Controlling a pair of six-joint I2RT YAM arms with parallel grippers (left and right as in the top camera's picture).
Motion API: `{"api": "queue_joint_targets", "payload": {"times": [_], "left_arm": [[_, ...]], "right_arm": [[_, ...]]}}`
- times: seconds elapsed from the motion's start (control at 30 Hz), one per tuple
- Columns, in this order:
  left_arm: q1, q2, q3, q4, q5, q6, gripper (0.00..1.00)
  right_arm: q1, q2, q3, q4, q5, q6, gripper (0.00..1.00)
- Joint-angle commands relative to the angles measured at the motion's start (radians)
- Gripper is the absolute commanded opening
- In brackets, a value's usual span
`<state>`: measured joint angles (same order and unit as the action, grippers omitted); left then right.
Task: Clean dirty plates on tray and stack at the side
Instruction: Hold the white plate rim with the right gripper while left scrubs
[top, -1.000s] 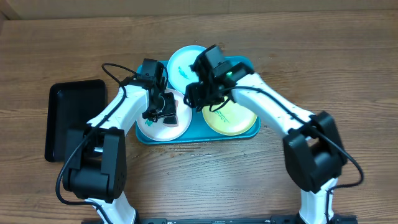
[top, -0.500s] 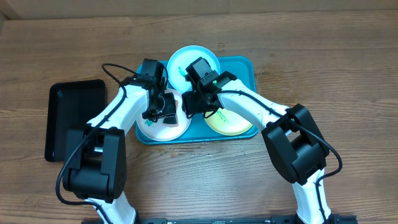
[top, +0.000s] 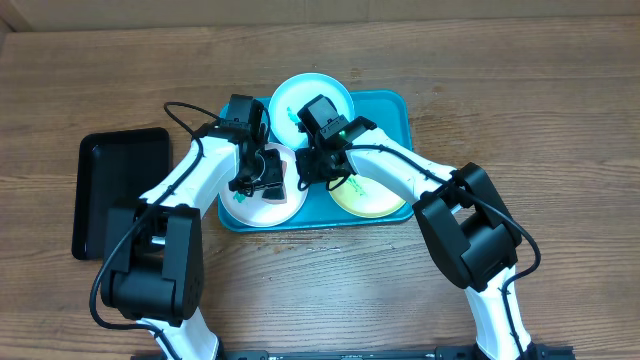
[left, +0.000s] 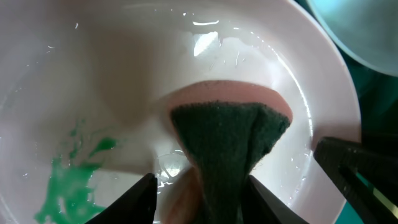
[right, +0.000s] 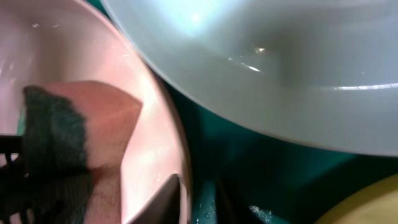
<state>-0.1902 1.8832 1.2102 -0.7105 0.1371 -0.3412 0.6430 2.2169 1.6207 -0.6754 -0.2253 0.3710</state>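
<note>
Wooden bench (top: 500, 80) all around, with a black tray (top: 120, 190) out at the left and the turquoise tray (top: 392, 102) sitting in the middle. All three plates are on the turquoise tray: the pale cyan plate (top: 290, 100) at the far side, the yellow-green plate (top: 375, 195) at the near right, and the white plate (top: 270, 207) at the near left.

The action is on the white one. The left gripper (top: 262, 180) is down over it, clamped on a sponge (left: 227, 137). It is pink foam with a dark green scouring face, folded between the fingers and pressed against the plate's wet inner surface. A green smear (left: 74, 180) shows on the plate just left of the sponge, not under it.

The right gripper (top: 312, 170) is in from the other side, at the white plate's right edge, just beside the pale cyan plate. In the right wrist view its jaws sit either side of that rim with only a narrow gap. Whether they are actually pinching it, I cannot tell. The yellow-green plate lies partly under the right arm.
</note>
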Motion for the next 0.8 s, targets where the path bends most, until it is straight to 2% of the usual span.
{"api": "queue_joint_targets", "payload": {"times": [0.0, 0.33, 0.47, 0.77], "left_arm": [[0.0, -0.005, -0.005, -0.003, -0.006, -0.002, 0.43], [0.0, -0.005, -0.005, -0.002, 0.04, -0.003, 0.4], [0.0, -0.005, -0.005, -0.003, 0.04, -0.003, 0.31], [0.0, -0.005, -0.04, 0.005, 0.042, -0.003, 0.34]], "right_arm": [[-0.002, 0.025, 0.013, -0.002, 0.011, 0.001, 0.09], [-0.004, 0.025, 0.013, -0.002, -0.027, 0.0, 0.06], [-0.004, 0.025, 0.013, -0.002, -0.027, 0.0, 0.06], [-0.004, 0.025, 0.013, -0.002, -0.027, 0.0, 0.06]]}}
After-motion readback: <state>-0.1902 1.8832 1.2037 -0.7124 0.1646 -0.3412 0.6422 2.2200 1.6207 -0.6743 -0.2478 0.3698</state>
